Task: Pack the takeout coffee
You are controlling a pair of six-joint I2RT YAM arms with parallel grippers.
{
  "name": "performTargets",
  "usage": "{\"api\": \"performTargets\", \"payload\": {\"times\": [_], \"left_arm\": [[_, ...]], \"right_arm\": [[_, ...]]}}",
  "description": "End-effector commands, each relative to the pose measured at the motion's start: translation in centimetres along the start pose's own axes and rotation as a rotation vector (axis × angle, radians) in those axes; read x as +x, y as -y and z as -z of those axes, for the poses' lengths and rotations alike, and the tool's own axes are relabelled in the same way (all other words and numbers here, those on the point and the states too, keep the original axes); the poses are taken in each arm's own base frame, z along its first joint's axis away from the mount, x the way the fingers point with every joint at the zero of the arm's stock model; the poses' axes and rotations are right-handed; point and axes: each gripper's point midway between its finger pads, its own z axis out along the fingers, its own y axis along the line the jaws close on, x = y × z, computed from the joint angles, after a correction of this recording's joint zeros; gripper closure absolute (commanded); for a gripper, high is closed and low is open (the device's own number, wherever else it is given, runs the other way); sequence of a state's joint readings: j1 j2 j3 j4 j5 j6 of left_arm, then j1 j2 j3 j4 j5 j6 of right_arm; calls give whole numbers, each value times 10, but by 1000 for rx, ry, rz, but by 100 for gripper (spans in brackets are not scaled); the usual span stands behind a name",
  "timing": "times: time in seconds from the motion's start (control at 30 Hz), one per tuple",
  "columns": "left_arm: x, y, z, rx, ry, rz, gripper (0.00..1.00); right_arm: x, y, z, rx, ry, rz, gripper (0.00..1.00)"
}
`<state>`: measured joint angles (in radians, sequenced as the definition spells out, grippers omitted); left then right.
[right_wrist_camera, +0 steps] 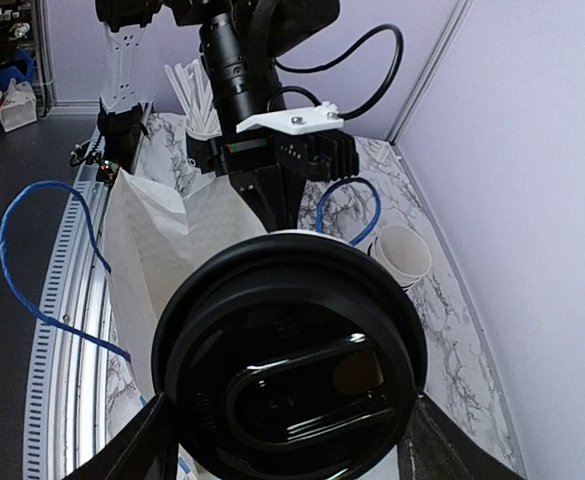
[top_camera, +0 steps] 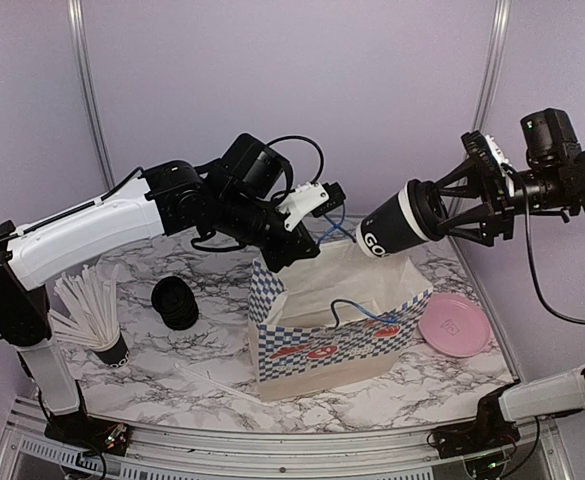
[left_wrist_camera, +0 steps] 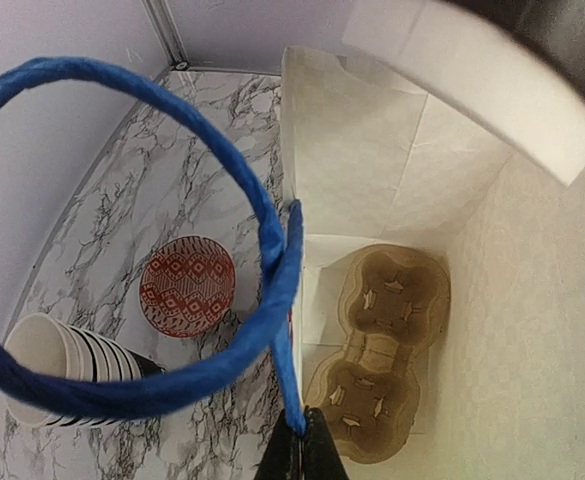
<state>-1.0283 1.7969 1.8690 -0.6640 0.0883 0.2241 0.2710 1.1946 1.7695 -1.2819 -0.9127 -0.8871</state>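
Takeout coffee (top_camera: 397,228) hangs tipped almost on its side in the air over the far right corner of the paper bag (top_camera: 322,345), base toward the bag, with the right hand (top_camera: 427,212) spread wide and clamped round its lidded end. Left hand (left_wrist_camera: 302,455), pressed together, pinches the blue handle (left_wrist_camera: 272,240), mouth open over the cardboard carrier (left_wrist_camera: 382,340). Likely light, with a soft, crushable wall and a slick lid; best gripped at the stiff rim, gently.
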Motion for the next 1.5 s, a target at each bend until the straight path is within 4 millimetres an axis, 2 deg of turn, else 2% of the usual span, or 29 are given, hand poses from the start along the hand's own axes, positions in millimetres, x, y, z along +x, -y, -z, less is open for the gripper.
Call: {"api": "performTargets", "payload": {"times": [0.0,0.23,0.5,0.7,0.77,0.9,1.07,1.23,1.33,1.47], "left_arm": [[-12,0,4,17,29,1,100],[-10,1,-2,23,18,14,100],[-13,3,-2,31,26,16,100],[-16,3,4,30,37,16,100],[-17,3,6,31,41,19,100],[-21,7,9,49,55,31,100],[-24,9,14,47,64,42,86],[-30,7,27,-5,82,38,57],[-40,6,47,-47,119,26,44],[-60,1,85,-97,199,50,35]], "right_arm": [[15,-28,1,-63,-26,70,57],[28,-29,-16,-113,-30,52,57],[37,-27,-60,-116,-187,169,58],[47,-47,-101,-199,-301,244,61],[50,-50,-110,-199,-338,274,62],[57,-42,-118,-171,-404,306,63],[67,-41,-119,-174,-475,330,63],[66,-42,-112,-182,-498,333,63],[71,-48,-110,-202,-510,329,62],[78,-55,-110,-210,-546,325,62]]}}
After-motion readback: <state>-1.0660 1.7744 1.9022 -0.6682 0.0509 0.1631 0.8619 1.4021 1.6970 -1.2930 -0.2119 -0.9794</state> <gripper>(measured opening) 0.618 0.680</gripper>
